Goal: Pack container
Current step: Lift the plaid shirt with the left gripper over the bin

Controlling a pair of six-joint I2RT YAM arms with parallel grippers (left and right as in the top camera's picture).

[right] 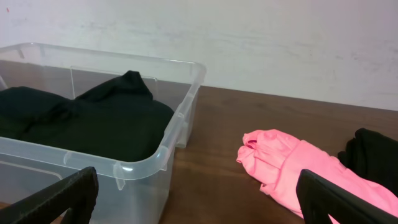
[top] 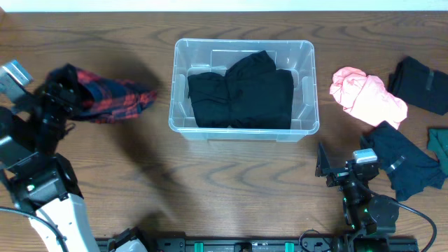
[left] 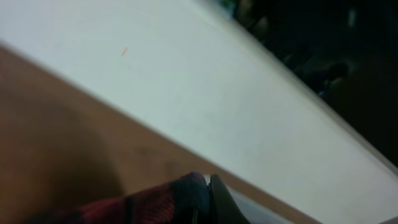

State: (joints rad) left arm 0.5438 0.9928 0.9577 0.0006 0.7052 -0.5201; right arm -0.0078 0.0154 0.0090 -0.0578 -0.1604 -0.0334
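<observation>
The clear plastic container (top: 308,84) stands at the table's middle back with black clothes (top: 241,91) folded inside; it also shows in the right wrist view (right: 177,130). My left gripper (top: 59,87) is shut on a red and navy plaid garment (top: 115,98) and holds it left of the container; in the left wrist view the plaid cloth (left: 149,205) sits against the finger. My right gripper (top: 336,168) is open and empty near the front right, its fingertips (right: 193,199) wide apart facing the container's corner and a pink garment (right: 298,168).
The pink garment (top: 367,94) lies right of the container. A black garment (top: 420,82) lies at the far right back, a dark navy one (top: 402,157) by my right arm, and a teal piece (top: 439,143) at the right edge.
</observation>
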